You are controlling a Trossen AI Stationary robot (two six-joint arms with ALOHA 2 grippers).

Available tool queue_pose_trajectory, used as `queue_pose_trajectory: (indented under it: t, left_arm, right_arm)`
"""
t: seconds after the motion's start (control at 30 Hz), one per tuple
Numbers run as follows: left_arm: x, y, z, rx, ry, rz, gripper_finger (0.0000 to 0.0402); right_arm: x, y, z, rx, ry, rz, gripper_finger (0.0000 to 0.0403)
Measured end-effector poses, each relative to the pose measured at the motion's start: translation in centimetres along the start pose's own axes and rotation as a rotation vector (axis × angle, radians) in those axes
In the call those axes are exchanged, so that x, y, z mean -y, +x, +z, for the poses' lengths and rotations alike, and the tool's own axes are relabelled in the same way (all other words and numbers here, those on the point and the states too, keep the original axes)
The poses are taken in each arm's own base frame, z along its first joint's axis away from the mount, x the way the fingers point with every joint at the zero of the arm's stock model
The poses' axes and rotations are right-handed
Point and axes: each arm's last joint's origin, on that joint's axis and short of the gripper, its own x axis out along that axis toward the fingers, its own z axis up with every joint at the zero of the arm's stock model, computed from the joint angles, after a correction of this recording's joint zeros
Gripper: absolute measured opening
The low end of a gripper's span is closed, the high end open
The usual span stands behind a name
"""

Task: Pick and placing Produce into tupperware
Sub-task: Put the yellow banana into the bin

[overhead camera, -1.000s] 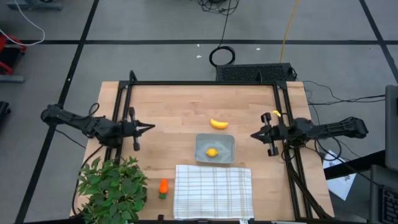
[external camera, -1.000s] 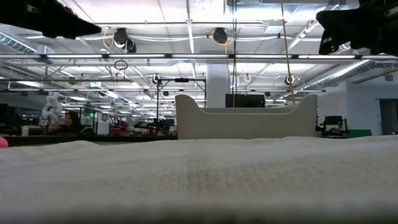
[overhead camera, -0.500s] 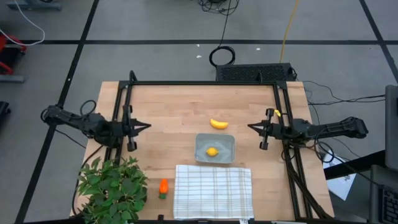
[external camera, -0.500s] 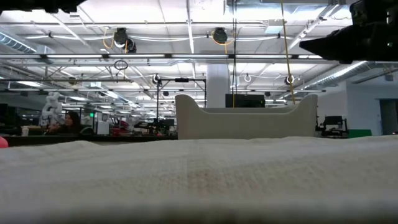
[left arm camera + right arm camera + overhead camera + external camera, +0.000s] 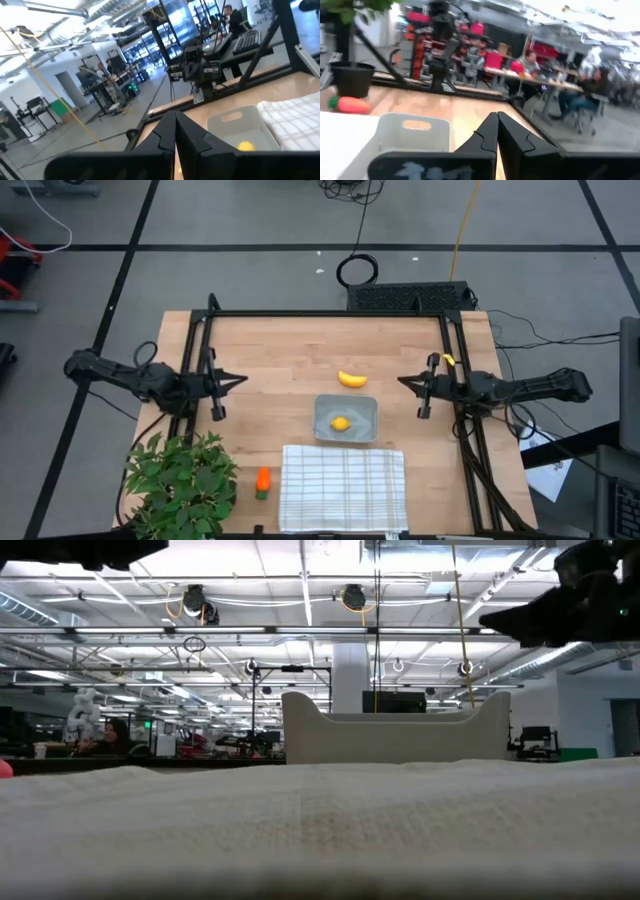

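The tupperware [image 5: 324, 406] sits at mid-table with the small yellow lemon [image 5: 342, 423] lying inside it. Just beyond it the banana [image 5: 351, 379] rests on the wood. At the near left the carrot [image 5: 262, 480] lies beside the plant. My left gripper [image 5: 244, 380] hovers shut at the table's left side and points toward the middle, with nothing in it. Opposite it, my right gripper [image 5: 402, 383] is also shut and empty. In the left wrist view the tupperware [image 5: 235, 120] and lemon [image 5: 245, 146] show past the shut fingers. The right wrist view shows the tupperware [image 5: 415, 127] and the carrot [image 5: 351, 105].
A white checked cloth [image 5: 343, 485] lies at the near edge, close in front of the tupperware. A leafy plant [image 5: 180, 485] fills the near left corner. Black frame rails [image 5: 320, 314] run around the table. Bare wood lies between the grippers and the banana. People sit in the room beyond.
My right gripper has turned at the wrist; its tip has swung a little toward the far edge and now points straight at the table's middle. My left gripper has tipped upward slightly. Both have stayed shut, and the produce and tupperware have kept still.
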Motion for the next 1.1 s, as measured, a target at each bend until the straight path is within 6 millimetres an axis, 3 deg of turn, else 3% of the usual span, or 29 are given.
queue_pose_trajectory:
  t: [0.07,0.23,0.4,0.63,0.9,1.1]
  left_arm:
    - [0.1,0.2,-0.2,-0.017,-0.015,-0.005,0.0003]
    - [0.4,0.3,-0.4,-0.043,-0.061,-0.02,0.0007]
    - [0.4,0.2,-0.3,-0.029,-0.035,-0.027,0.0011]
    - [0.5,0.3,-0.7,-0.071,0.061,-0.024,0.0003]
    - [0.2,0.8,-1.6,-0.171,0.104,0.015,0.0004]
    - [0.0,0.7,-2.0,-0.203,0.078,0.038,0.001]
  right_arm:
    - [-0.1,0.2,-0.3,-0.085,0.002,0.015,0.0]
    - [0.9,1.4,2.7,-0.175,0.034,-0.039,0.0]
    - [1.9,2.4,6.6,-0.263,0.064,0.053,0.0]
    - [4.0,5.7,8.9,-0.515,-0.031,0.039,0.0]
    - [8.0,10.3,9.5,-0.584,0.03,0.172,0.0]
    - [9.3,11.2,7.7,-0.627,0.002,0.308,0.0]
